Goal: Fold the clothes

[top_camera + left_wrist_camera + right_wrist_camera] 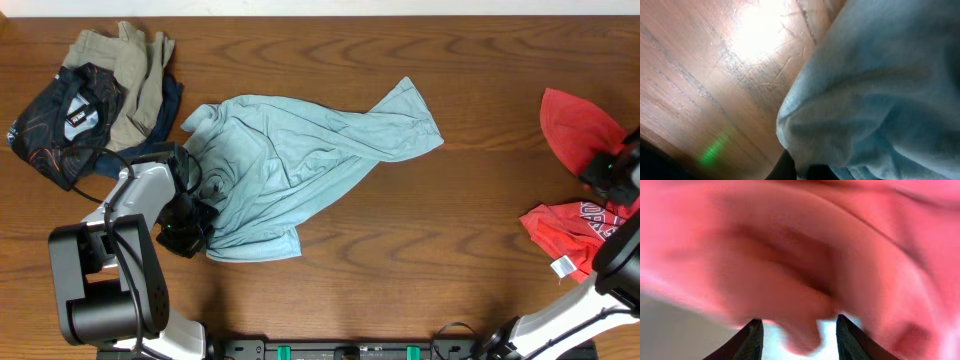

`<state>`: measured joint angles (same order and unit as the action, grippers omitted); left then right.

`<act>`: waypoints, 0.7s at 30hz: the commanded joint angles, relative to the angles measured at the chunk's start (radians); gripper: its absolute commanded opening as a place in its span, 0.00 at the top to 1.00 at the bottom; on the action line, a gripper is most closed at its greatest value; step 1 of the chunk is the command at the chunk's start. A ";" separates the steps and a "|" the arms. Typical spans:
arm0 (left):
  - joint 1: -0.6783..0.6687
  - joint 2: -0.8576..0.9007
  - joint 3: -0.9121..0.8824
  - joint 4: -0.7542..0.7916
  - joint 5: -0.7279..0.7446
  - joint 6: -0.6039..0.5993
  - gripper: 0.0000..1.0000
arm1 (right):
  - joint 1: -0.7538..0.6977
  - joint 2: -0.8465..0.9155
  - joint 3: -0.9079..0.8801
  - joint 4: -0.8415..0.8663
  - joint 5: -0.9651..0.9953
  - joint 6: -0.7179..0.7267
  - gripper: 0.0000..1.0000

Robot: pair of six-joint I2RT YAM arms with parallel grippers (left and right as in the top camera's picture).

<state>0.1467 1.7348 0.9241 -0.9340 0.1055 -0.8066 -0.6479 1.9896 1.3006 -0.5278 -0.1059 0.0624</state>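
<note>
A pale blue-grey T-shirt (300,160) lies crumpled left of the table's middle. My left gripper (185,228) is at the shirt's lower left edge and is shut on it. The left wrist view shows the blue cloth (880,95) bunched right at the dark fingertips (785,167). A red T-shirt (575,125) with white lettering (597,215) and a white tag (563,266) lies at the far right edge. My right gripper (607,170) is on top of it. In the right wrist view its fingers (752,340) stand apart, with a loose lobe of red cloth (805,330) hanging between them, gaps on both sides.
A pile of other garments, khaki (135,75) and dark patterned (65,115), sits at the back left corner. The brown wooden table (450,250) shows bare between the two shirts. The left arm's base (100,290) stands at the front left.
</note>
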 commanded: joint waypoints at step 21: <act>-0.002 0.007 -0.004 0.035 -0.001 0.014 0.94 | 0.608 0.135 0.018 -0.006 -0.257 -0.136 0.29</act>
<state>0.1467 1.7348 0.9241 -0.8993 0.1051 -0.8066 -0.0799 2.0579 1.3380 -0.5343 -0.3904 -0.0898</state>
